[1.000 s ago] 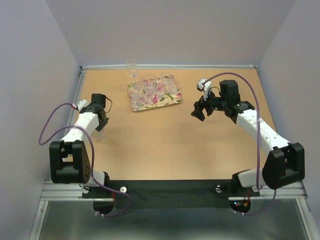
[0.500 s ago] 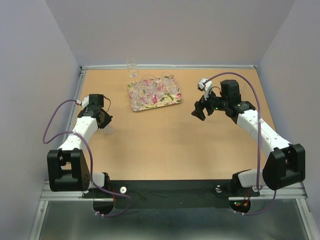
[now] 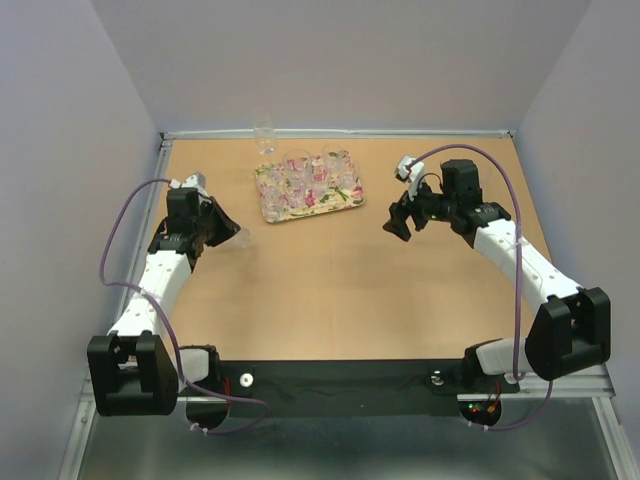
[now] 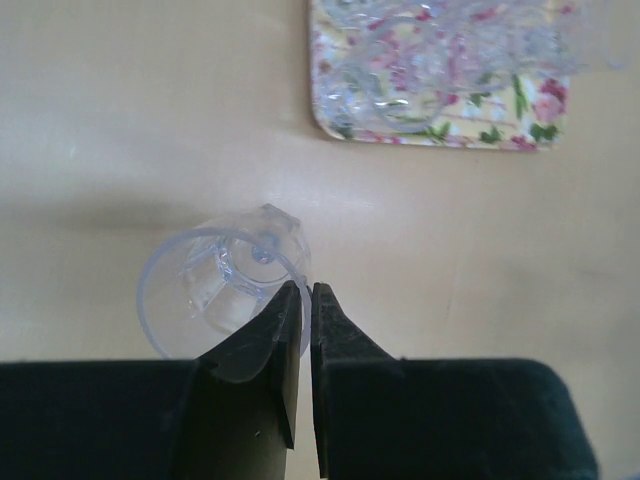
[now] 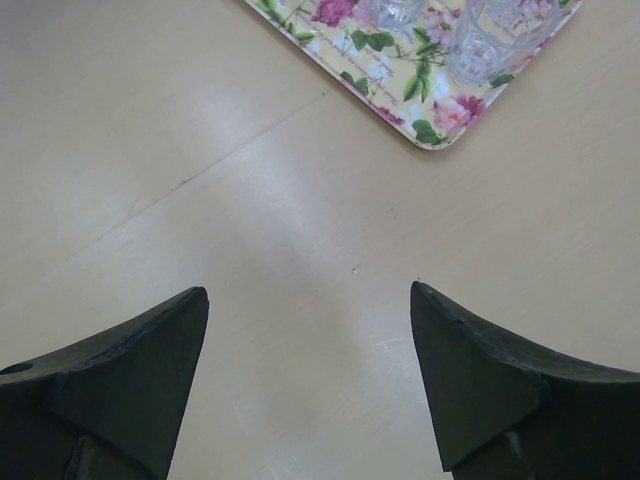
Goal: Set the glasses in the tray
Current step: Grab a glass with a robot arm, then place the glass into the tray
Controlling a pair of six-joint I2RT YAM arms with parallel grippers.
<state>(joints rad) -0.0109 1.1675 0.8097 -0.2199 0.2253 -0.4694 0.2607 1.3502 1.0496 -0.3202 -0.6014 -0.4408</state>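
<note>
Over the last second my left gripper (image 3: 218, 228) has finished closing and has swung away from the near-left part of the table (image 3: 330, 280), up and in toward the tray (image 3: 272, 213). It is now clamped on one tumbler (image 4: 215, 295). In the left wrist view the two fingers pinch the glass wall close to the rim, one inside and one outside, and the tumbler hangs tilted so that I look into its mouth. From above, it rides just ahead of the fingers, off the table by my reading and still well short of the tray's near-left corner. So the pick looks done and I judge this to be the carry. The thin pinch on a slick wall is what I'd watch, since the tumbler could swivel. My right gripper (image 3: 398, 222) has not moved. Its fingers stand wide apart with nothing between them, hovering to the right of the tray. Several glasses (image 3: 316, 170) already stand on the tray, and one more glass (image 3: 264, 140) waits off it at the far edge.
</note>
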